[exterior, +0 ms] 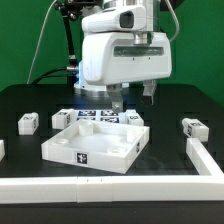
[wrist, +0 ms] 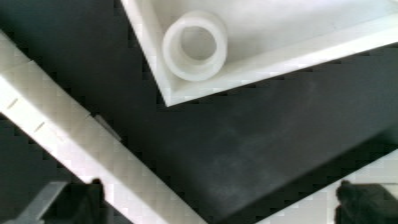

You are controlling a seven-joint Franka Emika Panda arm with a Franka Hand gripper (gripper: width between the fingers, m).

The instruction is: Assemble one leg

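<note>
Exterior view: leg (exterior: pixel 135 119) beside white panel (exterior: pixel 110 152); end effector (wrist: pixel 214 202) spread wide

4 legs (exterior: pixel 27 122), 1 white panel (exterior: pixel 95 150) and 1 marker board (exterior: pixel 97 115).

No letters, numbers or brand names can be read in either view. Only black-and-white square marker tags are seen, and their patterns are too small to be made out. One tag is carried on the front wall of the white square panel (exterior: pixel 104 160). One is borne by the leg (exterior: pixel 28 122) at the exterior view's left, and one by a second leg (exterior: pixel 193 128) at its right. Several are set on the marker board (exterior: pixel 98 115) behind the panel. Nothing printed is shown in the blurred wrist view.
</note>
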